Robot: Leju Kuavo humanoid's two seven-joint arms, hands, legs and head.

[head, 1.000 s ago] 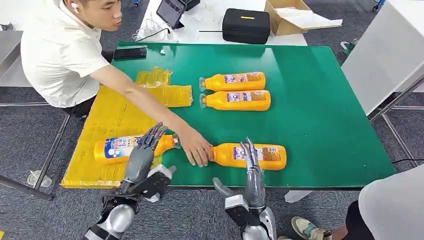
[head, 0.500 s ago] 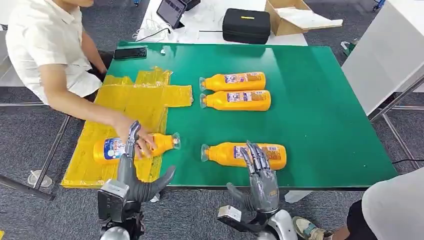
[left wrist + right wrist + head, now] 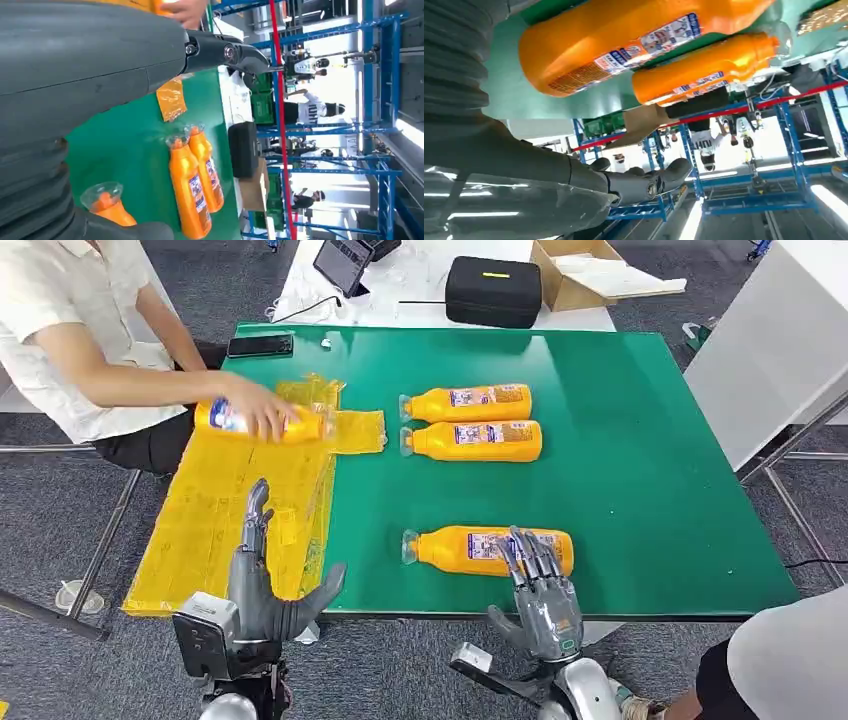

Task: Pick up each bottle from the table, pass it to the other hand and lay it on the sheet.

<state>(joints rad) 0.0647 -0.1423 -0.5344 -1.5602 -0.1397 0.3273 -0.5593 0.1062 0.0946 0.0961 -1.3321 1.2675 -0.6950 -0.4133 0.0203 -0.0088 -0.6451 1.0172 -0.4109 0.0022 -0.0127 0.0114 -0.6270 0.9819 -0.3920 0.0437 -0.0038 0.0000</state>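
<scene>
One orange bottle (image 3: 488, 550) lies on its side at about five o'clock on the green table (image 3: 650, 470), cap toward nine o'clock. The right hand (image 3: 540, 595) stands just at its six o'clock side, fingers apart and stretched over the label, gripping nothing. Two more bottles (image 3: 470, 422) lie side by side toward twelve o'clock, touching along their length. A fourth bottle (image 3: 262, 420) sits under a person's hand (image 3: 262, 408) at the yellow sheet's (image 3: 215, 525) twelve o'clock end. The left hand (image 3: 262, 585) is raised at the sheet's six o'clock edge, fingers spread, empty. A black case (image 3: 492, 290) rests beyond the table.
</scene>
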